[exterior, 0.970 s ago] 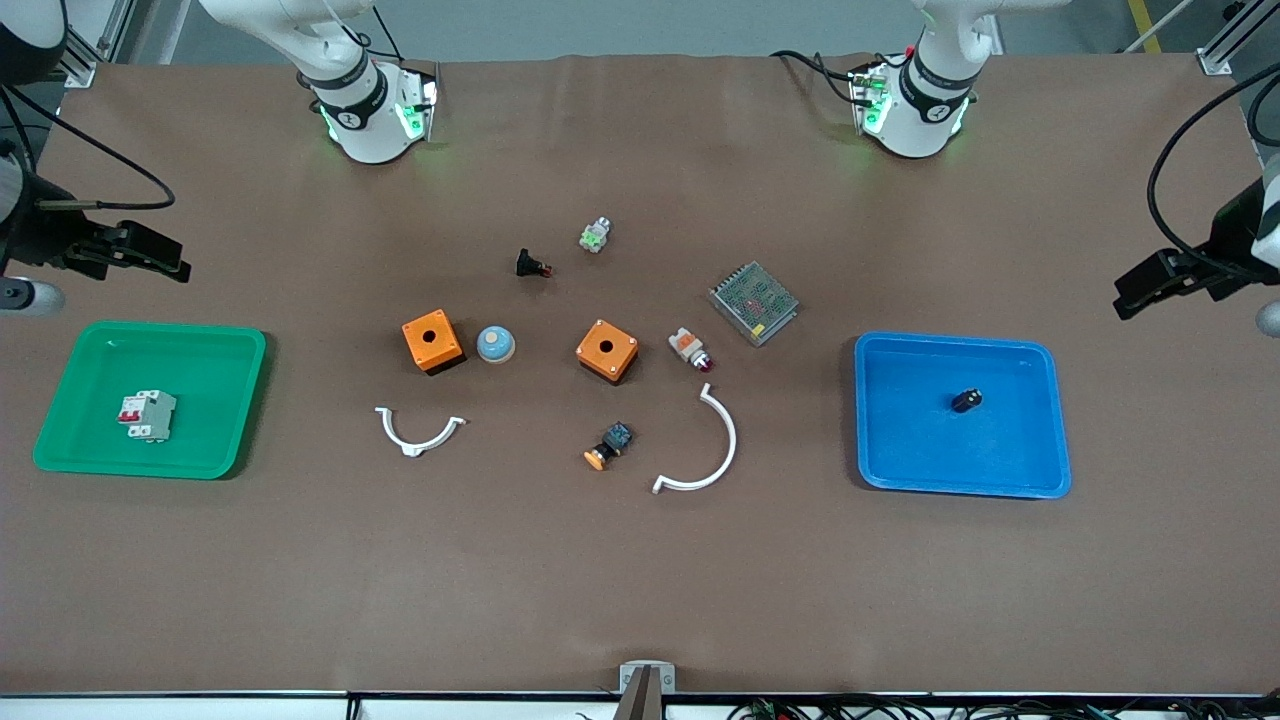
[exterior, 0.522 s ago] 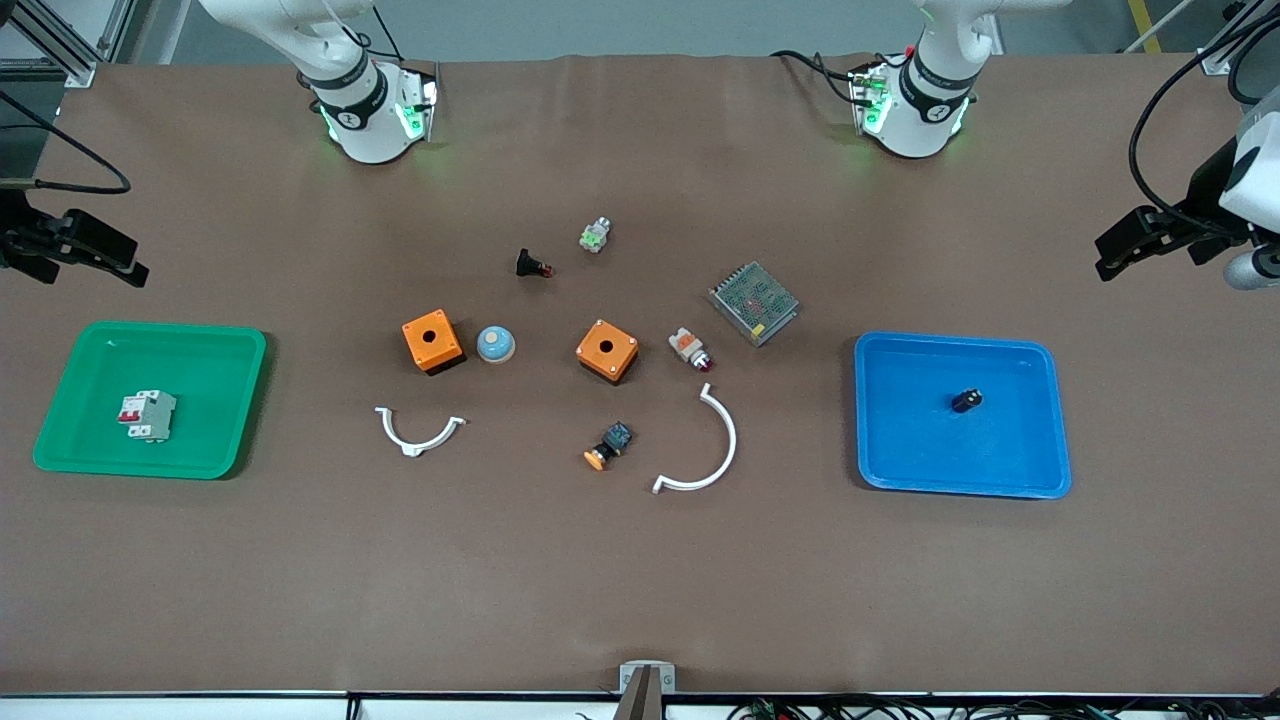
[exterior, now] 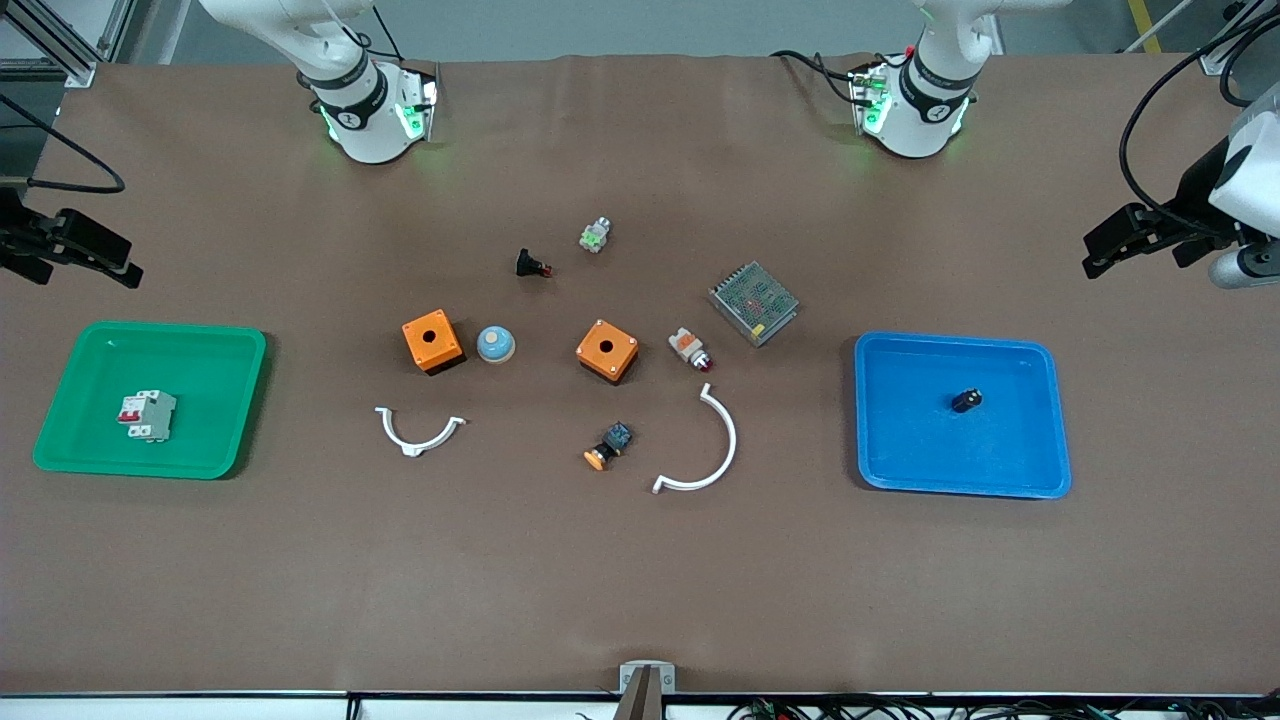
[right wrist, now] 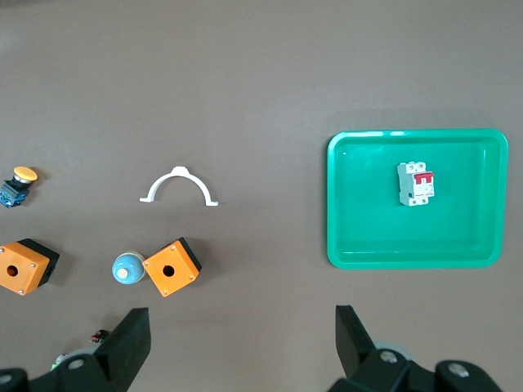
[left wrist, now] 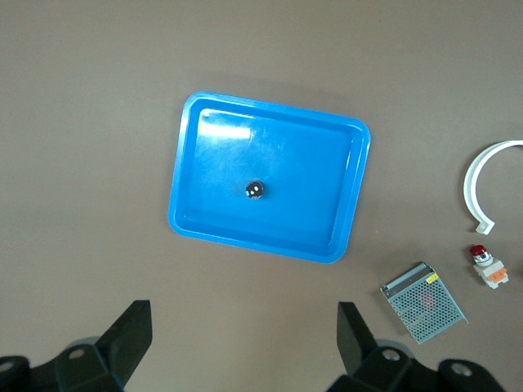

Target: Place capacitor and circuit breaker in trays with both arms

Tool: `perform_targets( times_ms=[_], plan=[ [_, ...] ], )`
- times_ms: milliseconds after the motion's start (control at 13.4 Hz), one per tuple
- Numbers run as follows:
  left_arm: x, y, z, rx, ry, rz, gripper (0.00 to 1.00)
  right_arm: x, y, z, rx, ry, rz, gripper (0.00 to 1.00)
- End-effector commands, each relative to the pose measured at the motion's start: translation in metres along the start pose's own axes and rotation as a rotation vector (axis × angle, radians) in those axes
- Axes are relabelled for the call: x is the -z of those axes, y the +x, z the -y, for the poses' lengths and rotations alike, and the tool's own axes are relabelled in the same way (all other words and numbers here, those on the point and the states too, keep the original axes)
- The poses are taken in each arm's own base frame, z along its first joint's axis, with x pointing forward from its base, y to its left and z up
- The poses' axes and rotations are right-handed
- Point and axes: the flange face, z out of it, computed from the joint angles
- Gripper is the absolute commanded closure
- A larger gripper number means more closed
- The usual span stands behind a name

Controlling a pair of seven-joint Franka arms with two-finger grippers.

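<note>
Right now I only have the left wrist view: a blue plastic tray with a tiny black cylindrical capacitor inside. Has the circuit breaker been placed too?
Observer: Yes. The white rectangular circuit breaker with red levers lies inside a green plastic tray at the right arm's end of the table.
Operator: My left gripper shows open jaws over the table, outside the blue tray. What about the other arm?
Observer: The right gripper hangs over the table just outside the green tray, jaws open and empty.
Operator: Is anything crowding that green tray?
Observer: No. The closest item, a small white curved plastic clip, lies well apart from it toward the table's middle.
</note>
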Motion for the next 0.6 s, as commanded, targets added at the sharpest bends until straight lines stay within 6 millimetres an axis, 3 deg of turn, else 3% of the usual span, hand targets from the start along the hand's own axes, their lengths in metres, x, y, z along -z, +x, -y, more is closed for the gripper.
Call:
perform_targets(
  times_ms=[0, 522],
  plan=[
    [-0.0007, -0.0025, 0.0005, -0.022, -0.016, -0.005, 0.00, 0.0079, 0.0027, -0.0028, -0.004, 0.001, -0.008, 0.00],
    [-0.0050, -0.0021, -0.0075, -0.024, -0.017, 0.011, 0.00, 0.0081, 0.0031, -0.0033, -0.004, -0.003, -0.011, 0.00]
  ],
)
